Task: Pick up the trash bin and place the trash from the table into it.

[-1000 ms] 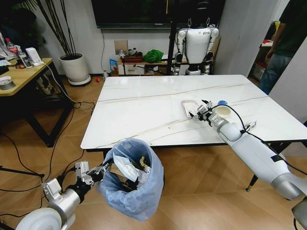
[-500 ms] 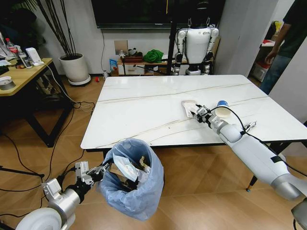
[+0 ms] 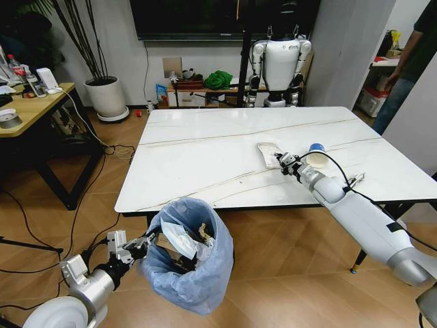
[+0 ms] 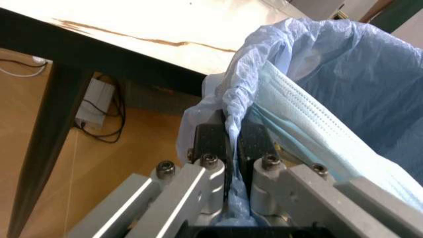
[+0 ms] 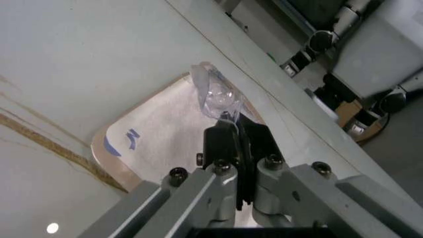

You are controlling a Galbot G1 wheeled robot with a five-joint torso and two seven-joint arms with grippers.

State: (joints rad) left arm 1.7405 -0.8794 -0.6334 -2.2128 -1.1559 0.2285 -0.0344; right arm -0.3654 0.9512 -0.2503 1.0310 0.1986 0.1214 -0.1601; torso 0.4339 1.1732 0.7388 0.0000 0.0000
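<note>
Left end effector (image 3: 147, 242): low, in front of the near edge of the surface (image 3: 205, 150), beside the trash bin (image 3: 188, 253). In the left wrist view its fingers (image 4: 213, 144) are pressed together on the rim of the bin's light-blue bag (image 4: 343, 64), pinching the crinkled plastic between them. A pale blue face mask (image 4: 310, 124) lies draped just inside the rim, next to the fingers.

Bin: sits off the white marble-look surface, just in front of its near edge, toward the robot's left. It tilts slightly. White crumpled paper (image 3: 176, 236) and some brownish scraps are visible inside.

Right end effector (image 3: 282, 161): extended over the right half of the surface. In the right wrist view its fingers (image 5: 221, 144) are closed on a crinkled clear plastic wrapper (image 5: 215, 94), which sticks out past the fingertips. The wrapper lies on top of a flat white and tan packet (image 5: 152, 144) with a blue mark; the packet rests flat on the surface.

Other trash on the surface: a blue-and-white paper cup (image 3: 316, 156) just to the right of the right end effector, near the arm's cable. A small silver item (image 3: 356, 180) lies farther right, close to the forearm; cannot tell what it is.
</note>
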